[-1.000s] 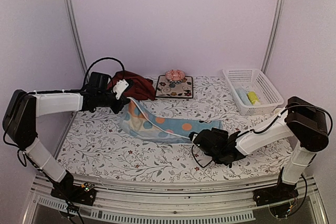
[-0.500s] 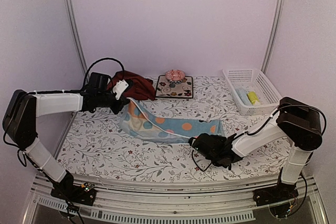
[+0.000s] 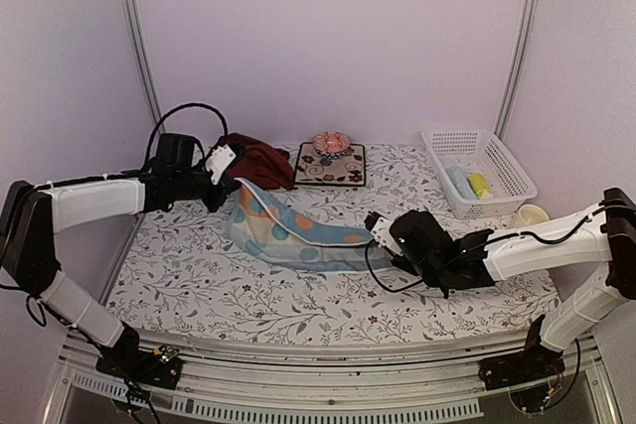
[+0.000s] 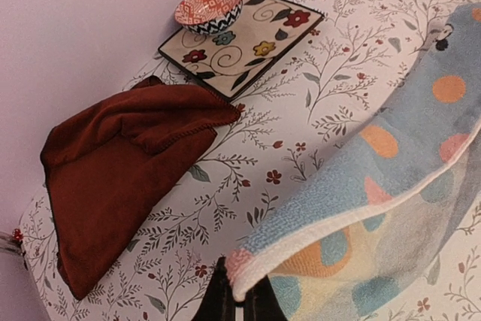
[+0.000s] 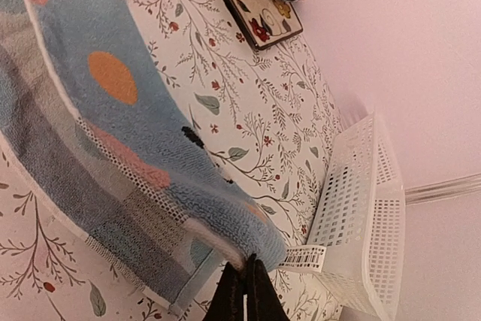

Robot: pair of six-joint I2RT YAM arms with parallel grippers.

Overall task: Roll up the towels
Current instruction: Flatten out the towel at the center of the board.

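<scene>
The counter (image 3: 199, 290) is covered with a white cloth printed with leafy sprigs. On it the light blue terry towel with orange, pink and teal dots (image 3: 298, 235) is stretched between the two arms. Its far-left corner and its right end are raised, while its middle sags onto the covering.

The step in hand appears to be the straightening of this towel before it is rolled. It is best done if both held ends are drawn apart evenly until the sag is taken out. The cloth is then to be lowered flat, with its long edges parallel and no fold trapped beneath. Room should be left from the crumpled dark red towel (image 3: 260, 159) at the far left, so that it is not dragged along. The white plastic basket (image 3: 487, 171) at the far right holds a small pale blue towel (image 3: 460, 182) and a small yellow towel (image 3: 480, 184). It stands well apart and is not concerned.

The left pincer (image 4: 239, 302) is closed tight on the white-trimmed edge of the dotted towel near its corner, as is seen in the left wrist view. The right pincer (image 5: 244, 291) is likewise pressed together on the towel's opposite corner.
</scene>
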